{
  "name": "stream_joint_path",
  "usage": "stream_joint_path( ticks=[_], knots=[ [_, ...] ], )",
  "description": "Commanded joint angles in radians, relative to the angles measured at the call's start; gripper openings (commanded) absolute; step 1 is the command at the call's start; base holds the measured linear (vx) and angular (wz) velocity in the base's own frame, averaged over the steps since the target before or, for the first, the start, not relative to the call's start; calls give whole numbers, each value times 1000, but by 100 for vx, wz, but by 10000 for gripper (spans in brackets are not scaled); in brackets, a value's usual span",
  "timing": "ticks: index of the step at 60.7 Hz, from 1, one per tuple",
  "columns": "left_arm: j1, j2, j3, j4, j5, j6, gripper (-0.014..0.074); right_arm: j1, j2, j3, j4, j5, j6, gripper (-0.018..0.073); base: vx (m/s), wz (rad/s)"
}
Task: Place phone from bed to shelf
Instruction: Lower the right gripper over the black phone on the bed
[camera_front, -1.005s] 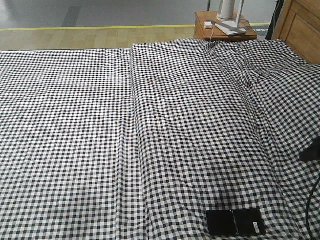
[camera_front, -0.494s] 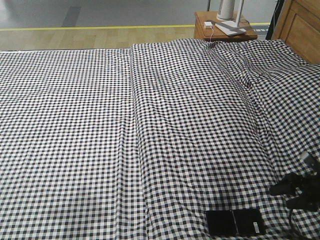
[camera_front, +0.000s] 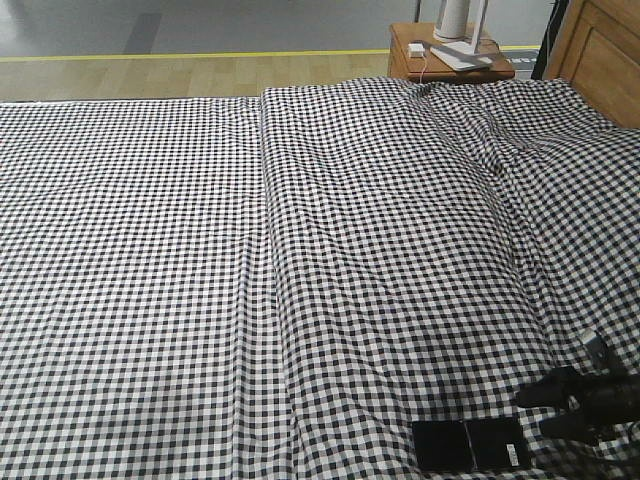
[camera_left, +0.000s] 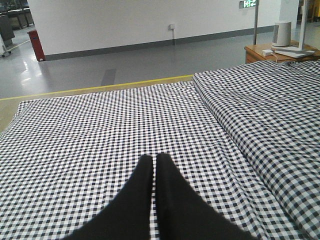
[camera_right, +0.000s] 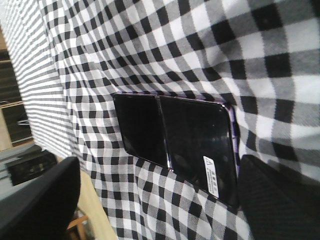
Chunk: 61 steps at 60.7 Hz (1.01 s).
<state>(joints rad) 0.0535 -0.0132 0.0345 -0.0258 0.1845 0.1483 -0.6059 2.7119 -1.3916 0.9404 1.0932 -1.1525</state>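
The phone (camera_front: 470, 444) lies flat on the bed (camera_front: 150, 250), close to the near edge at the right; it is a glossy black slab with a seam across its middle. In the right wrist view the phone (camera_right: 175, 135) shows a small white sticker at one end. My right gripper (camera_front: 533, 413) is open just right of the phone's sticker end, low over the sheet. Its fingers (camera_right: 42, 200) stand wide apart with only sheet between them, and the phone lies just ahead. My left gripper (camera_left: 152, 157) is shut and empty above the check sheet (camera_left: 100, 125). The shelf is beyond the bed's far right corner.
A brown shelf with a white device and charger stands beyond the bed's far right corner. The wooden headboard (camera_front: 600, 60) runs along the right. A raised fold in the sheet (camera_front: 270, 250) runs down the middle. Grey floor lies beyond.
My right gripper has come in from the right edge, moving left and down towards the phone's right end. The phone and the left gripper have not moved.
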Motion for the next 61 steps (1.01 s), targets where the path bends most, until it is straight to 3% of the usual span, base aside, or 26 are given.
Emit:
stream_joint_path(
  ticks=[1, 30, 61],
  knots=[
    [-6, -14, -22, -9, -73, -6, 1, -4, -38, -15, 21, 78, -29, 595, 0, 0],
    [-6, -14, -22, -9, -73, -6, 1, 12, 41, -54, 43, 54, -64, 595, 0, 0],
    [-6, -14, -22, -9, -73, -6, 1, 183, 75, -71, 48, 47, -75, 595, 0, 0]
  ],
)
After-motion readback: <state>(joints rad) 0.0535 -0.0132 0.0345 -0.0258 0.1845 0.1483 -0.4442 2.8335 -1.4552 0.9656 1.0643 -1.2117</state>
